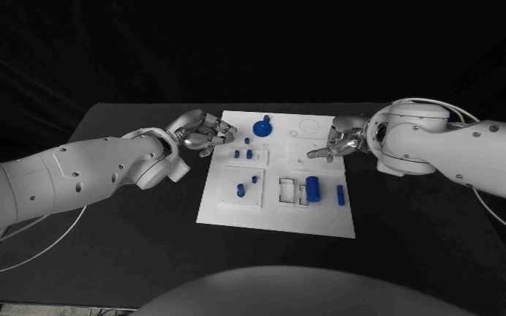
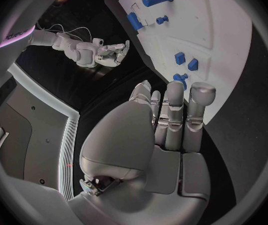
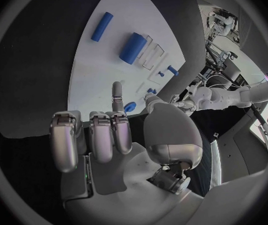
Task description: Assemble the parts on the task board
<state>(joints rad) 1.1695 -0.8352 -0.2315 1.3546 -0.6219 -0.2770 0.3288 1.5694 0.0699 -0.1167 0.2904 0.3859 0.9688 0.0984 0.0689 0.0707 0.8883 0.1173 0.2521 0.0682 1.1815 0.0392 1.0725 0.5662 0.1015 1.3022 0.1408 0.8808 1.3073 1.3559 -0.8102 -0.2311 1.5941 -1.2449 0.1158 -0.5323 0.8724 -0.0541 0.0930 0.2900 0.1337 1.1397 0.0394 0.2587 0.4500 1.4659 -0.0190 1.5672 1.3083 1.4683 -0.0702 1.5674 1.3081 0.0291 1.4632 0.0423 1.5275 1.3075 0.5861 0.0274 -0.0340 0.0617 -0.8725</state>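
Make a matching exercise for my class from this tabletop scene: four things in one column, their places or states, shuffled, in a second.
Things:
1. left hand
2. right hand
3. large blue cylinder
4. round blue part

Places or states:
A. lies near the task board's middle, beside clear frames
B. empty, at the board's right edge
C. sits near the board's far edge
D. empty, at the board's far left corner

Pairs: 1-D, 2-B, 3-A, 4-C

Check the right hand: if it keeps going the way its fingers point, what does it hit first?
Probably bare board. The right hand points across the task board toward the left hand. Its outstretched fingertip is already over the white surface; the small blue parts lie further along. Height above the board is unclear.
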